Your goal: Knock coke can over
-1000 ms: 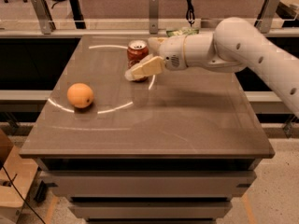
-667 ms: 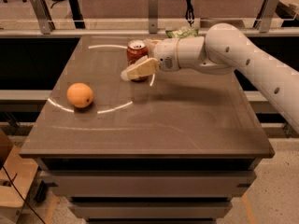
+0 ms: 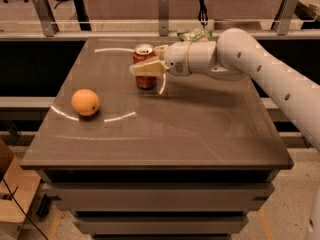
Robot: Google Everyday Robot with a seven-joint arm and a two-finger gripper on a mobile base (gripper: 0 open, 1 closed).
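Now closing to grasp: the small red cylindrical coke can stands upright at the counter's 12 o'clock, between the white gripper's parted, empty jaws.

- We identify the coke can as a red cylinder with white lettering and a silver top.
- We find it upright, far-centre on the table.
- The gripper crosses its mid-body on the camera side.
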